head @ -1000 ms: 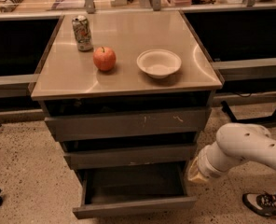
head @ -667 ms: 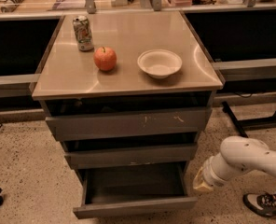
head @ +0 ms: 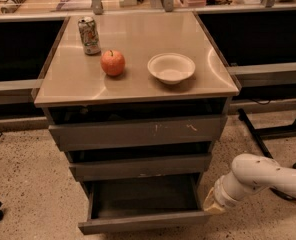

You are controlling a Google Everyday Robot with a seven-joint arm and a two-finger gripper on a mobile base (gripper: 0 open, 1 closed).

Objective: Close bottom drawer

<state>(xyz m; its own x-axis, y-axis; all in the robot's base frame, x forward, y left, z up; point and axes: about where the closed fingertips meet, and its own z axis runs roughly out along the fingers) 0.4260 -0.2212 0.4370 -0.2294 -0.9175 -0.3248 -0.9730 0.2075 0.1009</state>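
The bottom drawer [head: 143, 223] of the grey cabinet stands pulled out, its dark inside open and empty, its plain low front panel near the frame's bottom edge. The white arm comes in from the right and its gripper [head: 211, 204] sits low beside the drawer's right front corner, at or touching the drawer's right side. The fingers are visible below the wrist, by the drawer.
Above are the mid-width drawer [head: 140, 166] and the widest drawer with pale scratches [head: 138, 132], both slightly out. On the cabinet top [head: 153, 91] stand a soda can [head: 89, 35], an apple [head: 112, 62] and a white bowl [head: 171, 67]. A dark table leg [head: 255, 139] runs along the floor at right.
The arm has dropped almost straight down, and the gripper now sits down at the drawer's right front corner. The drawer stays open.
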